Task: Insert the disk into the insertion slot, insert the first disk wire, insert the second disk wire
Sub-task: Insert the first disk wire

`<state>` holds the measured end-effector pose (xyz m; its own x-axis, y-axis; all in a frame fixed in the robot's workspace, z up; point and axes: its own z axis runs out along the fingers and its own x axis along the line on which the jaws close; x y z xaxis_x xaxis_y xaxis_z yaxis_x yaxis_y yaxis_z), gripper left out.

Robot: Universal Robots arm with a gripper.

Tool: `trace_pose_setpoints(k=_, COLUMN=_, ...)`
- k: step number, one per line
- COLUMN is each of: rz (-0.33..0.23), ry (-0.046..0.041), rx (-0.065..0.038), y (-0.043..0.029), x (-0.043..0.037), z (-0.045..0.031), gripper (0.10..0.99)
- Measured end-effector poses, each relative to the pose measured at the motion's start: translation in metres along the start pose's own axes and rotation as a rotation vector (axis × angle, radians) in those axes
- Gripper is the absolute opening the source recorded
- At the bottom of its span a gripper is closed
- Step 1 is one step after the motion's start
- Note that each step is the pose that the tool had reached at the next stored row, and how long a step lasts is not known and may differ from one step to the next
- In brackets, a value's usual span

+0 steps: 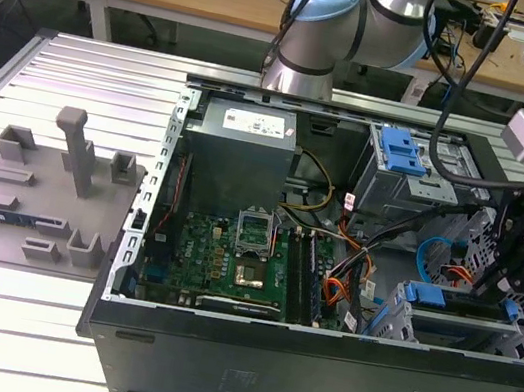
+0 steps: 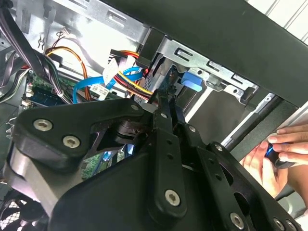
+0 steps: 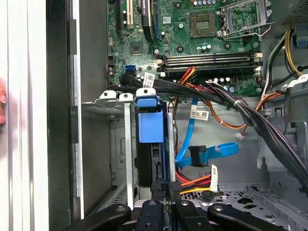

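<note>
Clearly the step in hand is the first wire, judging by the layout. The silver-grey hard drive in its bright blue plastic carrier bracket (image 3: pixel 150 127) sits inside the grey perforated sheet-metal drive cage (image 3: pixel 105 108), at the exterior view's right of the open black computer case (image 1: pixel 309 387). So the disk insertion looks done.

The black two-finger gripper (image 3: pixel 167 186) is at the drive's rear edge. Its fingers (image 2: pixel 166 137) sit close together with only a narrow gap. They look clamped on the small dark plug ending the thin orange-red wire bundle (image 3: pixel 197 182). The fingertips mostly hide that plug, so the grip is a judgement.

In both wrist views the bundle runs straight into the fingertips, touching them, with the plug right at the drive's back face. Cannot tell whether it is mated. Seating it calls for the plug square to the drive's connector, a straight push, and slack in the bundle.

The glossy light-blue flat cable (image 3: pixel 186 139) hangs just beside the bundle. Its plug end is free, apart from the fingers and not in the drive. A person's hand (image 2: pixel 269 156) is outside the case wall.
</note>
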<state>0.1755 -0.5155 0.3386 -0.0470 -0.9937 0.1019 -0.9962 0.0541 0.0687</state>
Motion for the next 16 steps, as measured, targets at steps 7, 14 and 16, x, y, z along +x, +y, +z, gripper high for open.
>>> trace_pose_setpoints(k=7, rz=0.000, ry=0.0012, rx=0.000, y=0.0007, x=0.0007, z=-0.0104, gripper=0.165)
trace_pose_setpoints(k=14, rz=0.000, ry=0.0012, rx=0.000, y=0.0006, x=0.0014, z=-0.0107, gripper=0.165)
trace_pose_setpoints(k=16, rz=0.000, ry=0.0013, rx=0.000, y=0.0006, x=0.0019, z=-0.0102, gripper=0.165)
